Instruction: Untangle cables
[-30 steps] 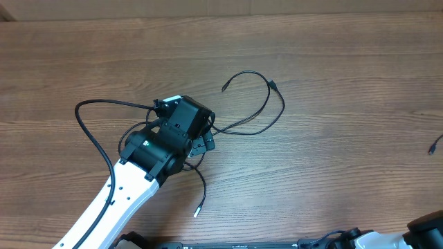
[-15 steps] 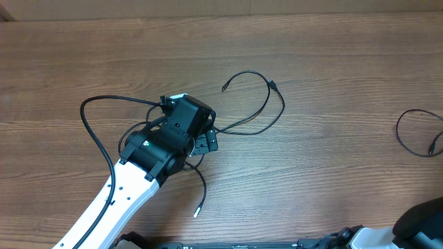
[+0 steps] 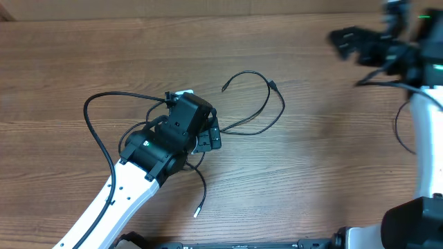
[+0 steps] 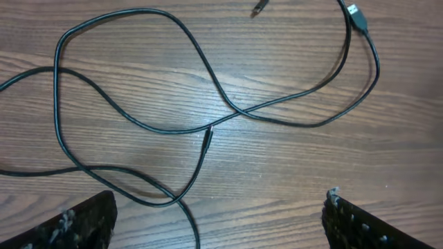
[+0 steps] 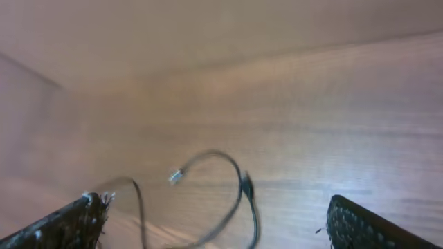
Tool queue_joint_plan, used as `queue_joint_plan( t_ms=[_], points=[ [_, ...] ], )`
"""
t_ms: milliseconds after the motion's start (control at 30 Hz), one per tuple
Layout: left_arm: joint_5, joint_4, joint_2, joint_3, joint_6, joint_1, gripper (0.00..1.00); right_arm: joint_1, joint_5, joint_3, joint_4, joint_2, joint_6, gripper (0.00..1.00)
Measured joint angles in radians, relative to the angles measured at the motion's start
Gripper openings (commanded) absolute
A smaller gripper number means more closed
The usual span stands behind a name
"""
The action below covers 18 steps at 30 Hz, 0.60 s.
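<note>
The cables (image 3: 252, 111) lie as a loose tangle of thin black cords on the wood table (image 3: 311, 180), with plug ends at the far side (image 3: 274, 86) and near the front (image 3: 196, 213). My left gripper (image 3: 213, 135) hovers open over the tangle's middle. In the left wrist view the cords cross (image 4: 235, 111) ahead of the wide-apart fingers (image 4: 76, 225), and one strand runs between them. My right gripper (image 3: 344, 39) is high at the back right, blurred and open. The right wrist view shows blurred cables (image 5: 239, 190) far below it.
Another thin black cord loop (image 3: 400, 128) lies at the table's right edge, partly behind the right arm (image 3: 422, 138). The left arm's own thicker cable (image 3: 93, 128) arcs out to the left of that arm.
The right arm has swung up from the bottom right corner to the back right. The left gripper has edged slightly right along the tangle.
</note>
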Motion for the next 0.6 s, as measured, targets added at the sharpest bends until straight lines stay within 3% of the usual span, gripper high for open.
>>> queue_joint_plan(
  t_ms=[200, 600],
  points=[
    [-0.004, 0.004, 0.0, 0.0, 0.01, 0.0, 0.94, 0.207, 0.241, 0.0, -0.092, 0.0, -0.014, 1.0],
    [-0.119, -0.024, 0.0, 0.0, 0.013, 0.0, 0.93, 0.322, 0.341, -0.006, -0.283, 0.0, 0.146, 1.0]
  ],
)
